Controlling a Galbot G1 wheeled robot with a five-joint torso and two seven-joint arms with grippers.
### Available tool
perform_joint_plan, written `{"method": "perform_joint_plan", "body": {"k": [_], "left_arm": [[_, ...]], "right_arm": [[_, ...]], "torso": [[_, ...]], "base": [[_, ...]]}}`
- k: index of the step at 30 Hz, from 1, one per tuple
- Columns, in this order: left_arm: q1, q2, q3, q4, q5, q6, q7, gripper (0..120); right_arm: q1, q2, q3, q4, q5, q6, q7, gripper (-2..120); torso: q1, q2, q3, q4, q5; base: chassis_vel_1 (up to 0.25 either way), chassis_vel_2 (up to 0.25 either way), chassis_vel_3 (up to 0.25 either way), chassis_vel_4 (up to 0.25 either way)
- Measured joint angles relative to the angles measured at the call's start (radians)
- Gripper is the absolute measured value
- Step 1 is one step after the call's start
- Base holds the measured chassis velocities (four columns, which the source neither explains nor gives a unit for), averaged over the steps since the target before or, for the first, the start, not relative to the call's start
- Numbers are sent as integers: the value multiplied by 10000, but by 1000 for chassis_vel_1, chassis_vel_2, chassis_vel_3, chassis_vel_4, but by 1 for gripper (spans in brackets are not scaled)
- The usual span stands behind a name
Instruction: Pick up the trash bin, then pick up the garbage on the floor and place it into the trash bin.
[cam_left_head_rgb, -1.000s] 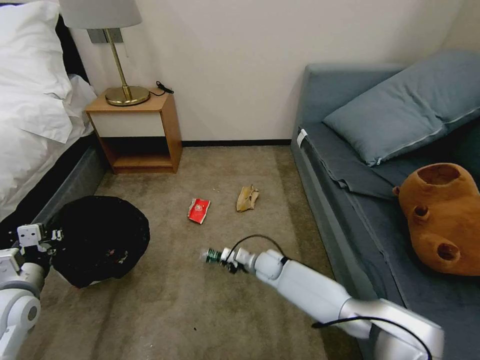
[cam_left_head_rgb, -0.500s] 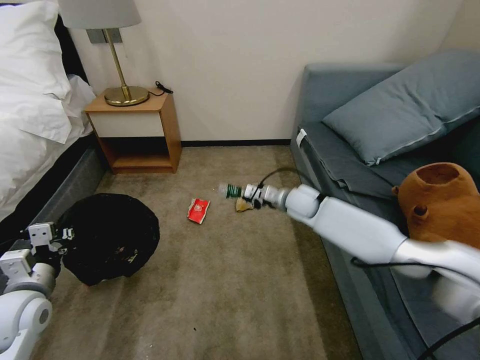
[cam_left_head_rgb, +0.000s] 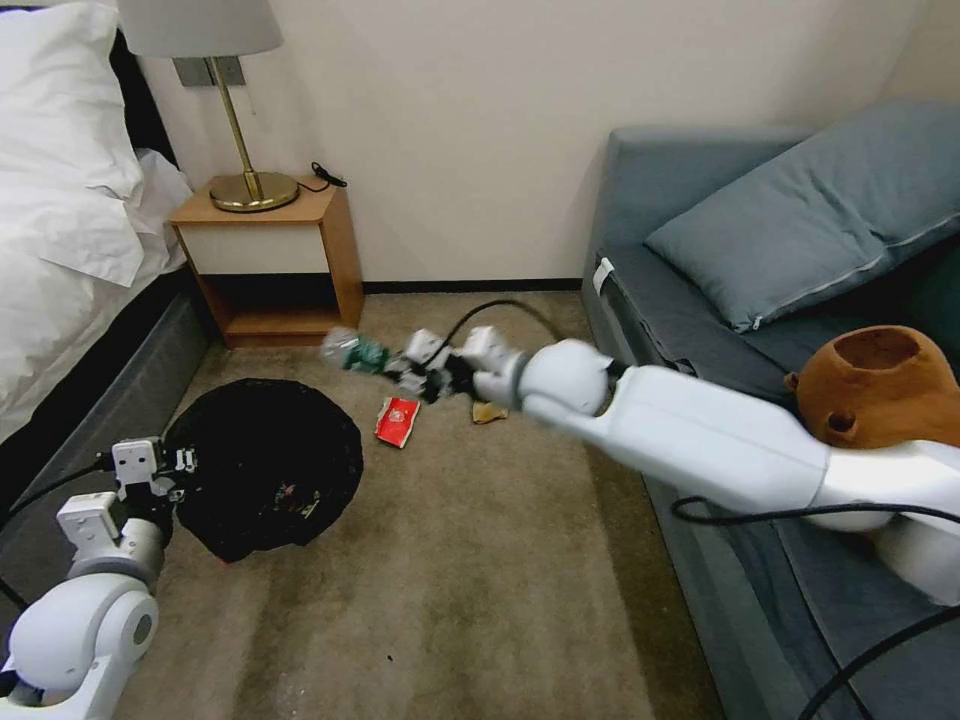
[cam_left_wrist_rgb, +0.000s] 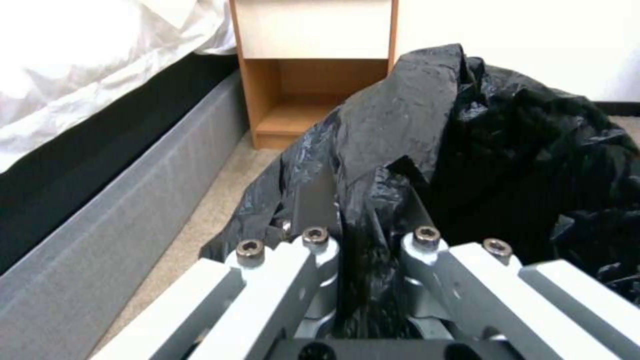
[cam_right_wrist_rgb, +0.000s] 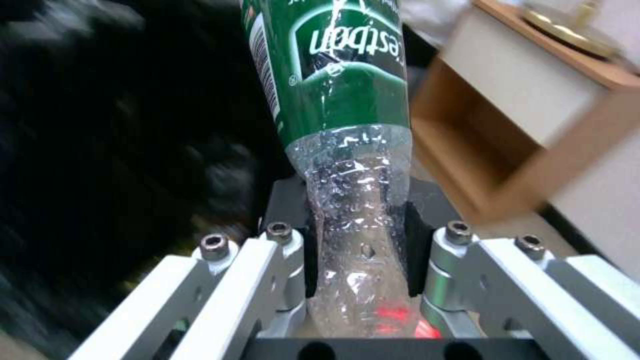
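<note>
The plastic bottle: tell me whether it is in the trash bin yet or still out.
Out. The right gripper is shut on the plastic bottle, holding it in the air beyond the trash bin, which the left gripper grips by its bag.

I see the tan paper bag (cam_left_head_rgb: 489, 411) mostly hidden behind my right arm. The black liner covers the trash bin (cam_left_head_rgb: 268, 462) entirely, and the bottle (cam_left_head_rgb: 352, 352) is smeared by blur.

bedroom | bed (cam_left_head_rgb: 60, 200) with white linen | nightstand (cam_left_head_rgb: 275, 265) with lamp (cam_left_head_rgb: 215, 60) | sofa (cam_left_head_rgb: 720, 330) | carpet (cam_left_head_rgb: 450, 580)

Right claw (cam_left_head_rgb: 400, 366) with bottle (cam_left_head_rgb: 352, 353) now farther left, nearer the shifted trash bin (cam_left_head_rgb: 270, 465).
</note>
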Motion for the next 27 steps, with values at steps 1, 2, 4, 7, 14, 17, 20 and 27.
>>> {"method": "perform_joint_plan", "body": {"k": [1, 2, 4, 7, 14, 17, 20, 27], "left_arm": [[14, -9, 5, -21, 2, 0, 0, 6], [21, -13, 5, -28, 1, 0, 0, 6], [47, -28, 6, -52, 1, 1, 0, 6], [65, -47, -7, -82, -25, 0, 2, 6], [99, -93, -94, -134, -118, -67, 30, 6], [111, -178, -98, -135, -145, -117, 56, 6], [104, -239, -70, -135, -145, -122, 64, 6], [97, -168, -134, 101, -146, -249, 184, 6]], "right_arm": [[-68, 286, -48, -106, 20, 39, 89, 19], [-82, 342, -59, -134, 23, 47, 110, 19], [-180, 729, -132, -318, 48, 89, 222, 19], [-349, 1400, -269, -772, 223, 158, 409, 19], [-770, 2234, -495, -1811, 19, 503, 690, 19], [-1043, 2615, -643, -2233, -184, 540, 1139, 27], [-1151, 2792, -733, -2354, -316, 532, 1323, 36], [-1287, 2831, -843, -2178, -395, 372, 1608, 64]], "torso": [[0, 0, 0, 2, -1], [0, 0, 0, 2, -1], [0, 0, 0, 5, -1], [0, 0, 0, 3, -3], [0, 0, 0, 2, -3], [0, 0, 0, 1, -2], [0, 0, 0, 1, -3], [0, 0, 0, 0, 0]], "base": [[0, 0, 0, 0], [0, 0, 0, 0], [0, 0, 0, 0], [0, 0, 0, 0], [0, 0, 0, 0], [0, 0, 0, 0], [0, 0, 0, 0], [0, 0, 0, 0]]}}
